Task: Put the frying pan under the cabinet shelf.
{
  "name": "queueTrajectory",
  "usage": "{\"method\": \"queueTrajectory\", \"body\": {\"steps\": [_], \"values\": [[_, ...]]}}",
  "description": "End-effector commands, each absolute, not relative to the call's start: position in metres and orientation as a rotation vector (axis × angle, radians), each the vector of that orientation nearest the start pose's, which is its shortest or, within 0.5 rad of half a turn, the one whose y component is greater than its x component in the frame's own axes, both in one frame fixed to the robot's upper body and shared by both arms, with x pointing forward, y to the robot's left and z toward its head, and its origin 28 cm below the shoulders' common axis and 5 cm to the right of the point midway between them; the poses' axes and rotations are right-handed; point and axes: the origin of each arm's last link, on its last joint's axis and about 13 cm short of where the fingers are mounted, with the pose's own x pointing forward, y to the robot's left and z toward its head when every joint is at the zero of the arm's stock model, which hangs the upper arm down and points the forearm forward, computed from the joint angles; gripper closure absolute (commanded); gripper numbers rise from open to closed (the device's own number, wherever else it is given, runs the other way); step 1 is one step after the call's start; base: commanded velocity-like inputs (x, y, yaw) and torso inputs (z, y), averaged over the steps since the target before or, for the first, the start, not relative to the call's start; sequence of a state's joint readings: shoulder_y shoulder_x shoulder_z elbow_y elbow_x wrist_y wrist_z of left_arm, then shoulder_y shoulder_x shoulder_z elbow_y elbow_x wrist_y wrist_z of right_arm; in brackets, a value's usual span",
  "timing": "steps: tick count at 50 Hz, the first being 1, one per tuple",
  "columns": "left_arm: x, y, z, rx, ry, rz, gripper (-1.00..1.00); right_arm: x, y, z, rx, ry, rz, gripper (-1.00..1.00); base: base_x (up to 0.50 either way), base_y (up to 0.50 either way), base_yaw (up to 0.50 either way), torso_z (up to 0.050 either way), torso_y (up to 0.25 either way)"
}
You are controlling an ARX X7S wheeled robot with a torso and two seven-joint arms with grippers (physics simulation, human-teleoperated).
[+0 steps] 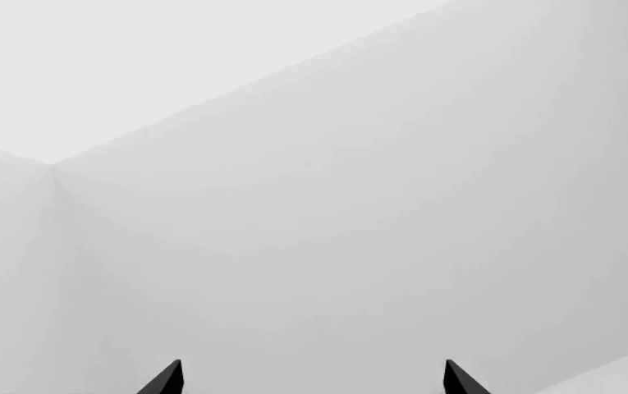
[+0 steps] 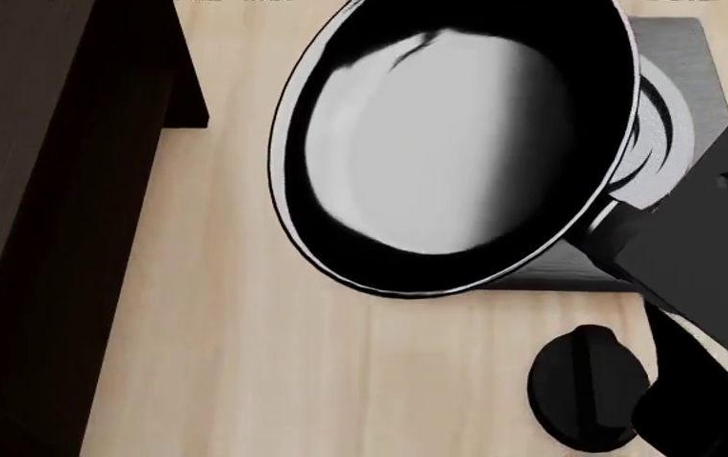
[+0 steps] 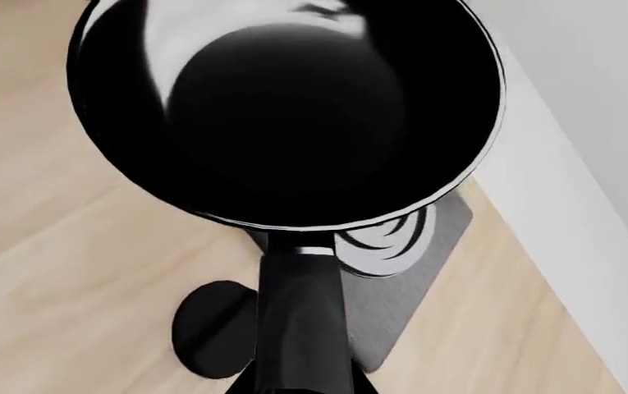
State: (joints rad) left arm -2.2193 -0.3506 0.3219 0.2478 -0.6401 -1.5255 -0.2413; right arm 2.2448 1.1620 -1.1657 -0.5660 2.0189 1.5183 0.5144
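Observation:
The frying pan (image 2: 453,143) is round and black with a glossy inside and a thin pale rim. It is lifted and tilted above the wooden counter, close to the head camera. In the right wrist view the pan (image 3: 286,107) fills the upper frame, and its long black handle (image 3: 300,312) runs back into my right gripper (image 3: 300,386), which is shut on it. The cabinet shelf (image 2: 47,219) is a dark brown unit at the left of the head view, apart from the pan. My left gripper (image 1: 314,382) is open and empty, facing white walls.
A dark square plate with concentric rings (image 2: 681,105) lies on the light wood counter (image 2: 287,381) below the pan, also in the right wrist view (image 3: 412,254). A black round disc (image 2: 586,386) lies near it. A white wall (image 3: 598,123) borders the counter.

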Motion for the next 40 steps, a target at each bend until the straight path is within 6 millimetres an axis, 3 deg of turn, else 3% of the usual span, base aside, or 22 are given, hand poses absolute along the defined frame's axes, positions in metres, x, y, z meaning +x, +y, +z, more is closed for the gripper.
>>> {"method": "queueTrajectory", "body": {"steps": [1, 40], "values": [[0.149, 0.222, 0.542, 0.399, -0.798, 0.044, -1.00, 0.144, -0.186, 0.376, -0.860, 0.233, 0.280, 1.00, 0.00, 0.00, 0.00, 0.000, 0.000], [0.145, 0.225, 0.540, 0.415, -0.803, 0.067, -1.00, 0.158, -0.178, 0.331, -0.788, 0.330, 0.417, 1.00, 0.00, 0.00, 0.00, 0.000, 0.002]]}}
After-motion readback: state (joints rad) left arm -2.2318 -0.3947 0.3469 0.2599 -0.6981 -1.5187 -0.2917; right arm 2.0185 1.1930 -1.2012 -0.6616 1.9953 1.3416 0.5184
